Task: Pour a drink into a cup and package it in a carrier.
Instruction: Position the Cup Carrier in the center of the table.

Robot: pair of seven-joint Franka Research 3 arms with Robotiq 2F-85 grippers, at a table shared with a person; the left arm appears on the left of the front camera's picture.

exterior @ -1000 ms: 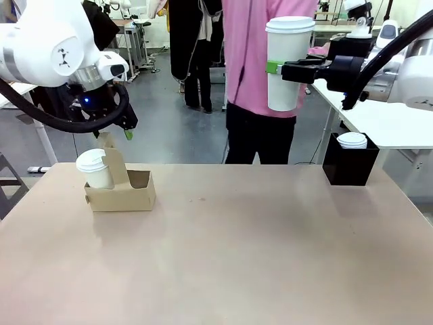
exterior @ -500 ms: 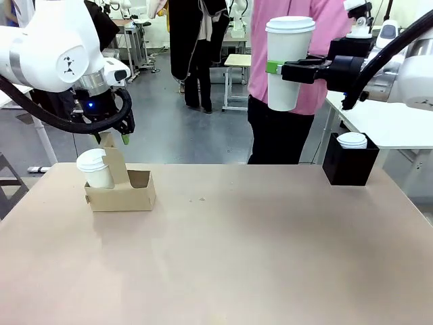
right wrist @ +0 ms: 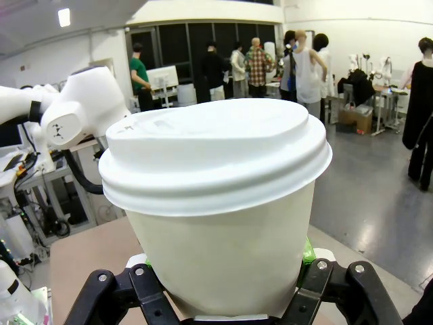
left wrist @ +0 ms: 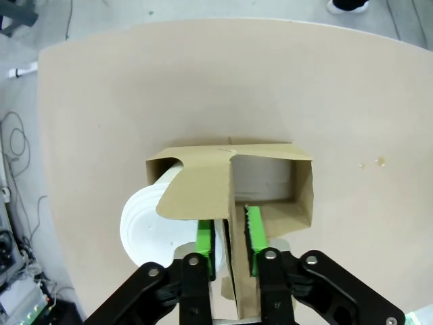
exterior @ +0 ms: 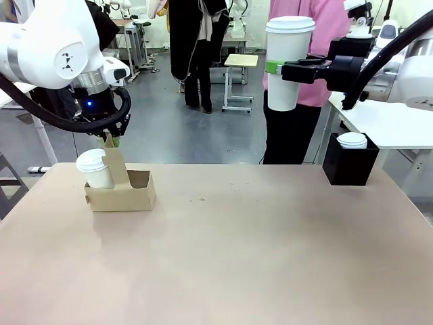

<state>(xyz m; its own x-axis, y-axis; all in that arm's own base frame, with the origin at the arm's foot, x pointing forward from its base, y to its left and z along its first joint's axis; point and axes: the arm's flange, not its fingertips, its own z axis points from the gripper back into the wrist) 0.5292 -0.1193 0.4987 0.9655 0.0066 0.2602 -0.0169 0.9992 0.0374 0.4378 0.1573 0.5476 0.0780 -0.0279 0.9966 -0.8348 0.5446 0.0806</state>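
The brown cardboard carrier [exterior: 123, 193] stands at the table's left, a lidded white cup [exterior: 94, 169] in its left slot and the right slot vacant. My left gripper [exterior: 111, 141] comes down from above, its green pads [left wrist: 253, 229] still closing on both sides of the upright handle tab [left wrist: 230, 203]. High at the right, my right gripper [exterior: 287, 68] is shut on a tall white lidded cup [right wrist: 216, 203], held upright in the air. The jug of dark drink is out of view.
A black box of white lids [exterior: 350, 162] sits at the table's far right edge. A person in a pink top [exterior: 304, 40] stands beyond the table behind the held cup. The table [exterior: 237, 250] stretches bare between carrier and box.
My left gripper's fingers have drawn closer around the carrier's handle tab. The person has stepped to the right. The right arm and its cup have stayed still.
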